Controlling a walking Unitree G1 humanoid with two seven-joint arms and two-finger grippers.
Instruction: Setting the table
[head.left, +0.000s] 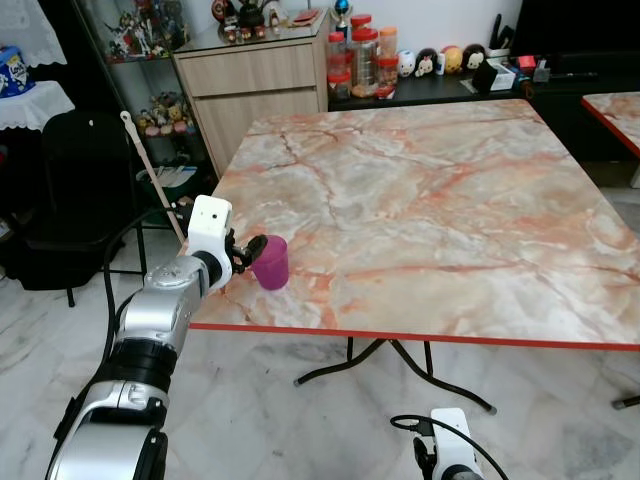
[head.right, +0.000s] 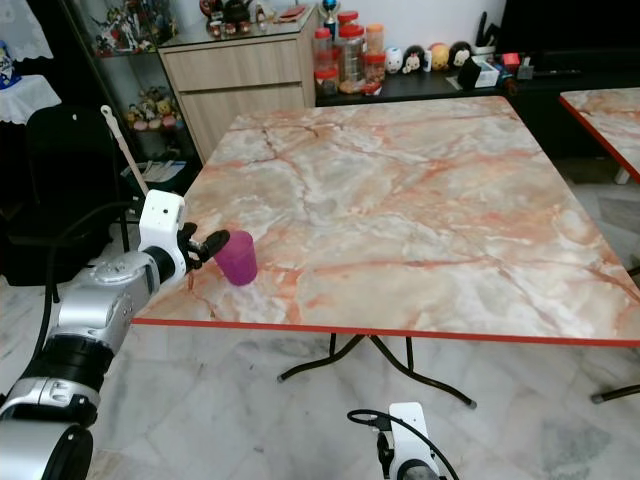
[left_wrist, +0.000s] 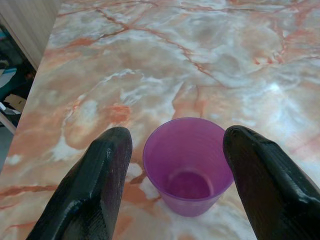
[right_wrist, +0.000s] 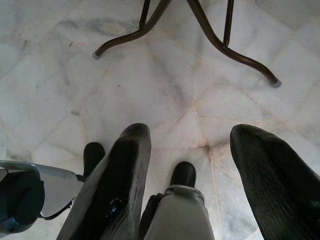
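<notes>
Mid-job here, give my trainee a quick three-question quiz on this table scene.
1. True or false: the left end effector is clamped on the purple cup.
2. Where does the cup stand on the marble table? A) centre B) near the red front edge, at the robot's left C) far right corner
3. The right end effector hangs over the ____.

Key: 1 false, fingers open either side of the cup; 2 B; 3 floor.

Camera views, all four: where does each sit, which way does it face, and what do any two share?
Left eye view: head, looking forward and down at the marble table; left arm reaches toward the purple cup.
Right eye view: same scene, shifted slightly sideways.
Left wrist view: along the left gripper, jaws open either side of the cup.
Right wrist view: right gripper, jaws open, facing the floor and table legs.
Shared: cup and table.
</notes>
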